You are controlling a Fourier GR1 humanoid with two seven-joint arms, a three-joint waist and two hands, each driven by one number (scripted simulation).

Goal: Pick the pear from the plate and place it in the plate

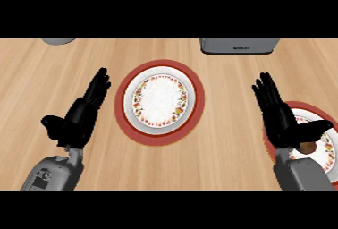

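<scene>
Right hand (280, 114) hangs unclenched over the four-o'clock plate (315, 112), thumb above the brown pear (309, 146). Left hand (82, 114) rests at nine o'clock, fingers straight. Centre plate (160, 67) waits. Pear looks light, firm, smooth-skinned; take it round its belly.

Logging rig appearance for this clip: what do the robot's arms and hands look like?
Both forearms are boxy grey shells entering from the lower edge; the left forearm shows a darker inset panel. Each ends in a glossy black hand with slim, segmented fingers and a thumb: left hand, right hand. No cables, sleeves or readable markings show.
</scene>
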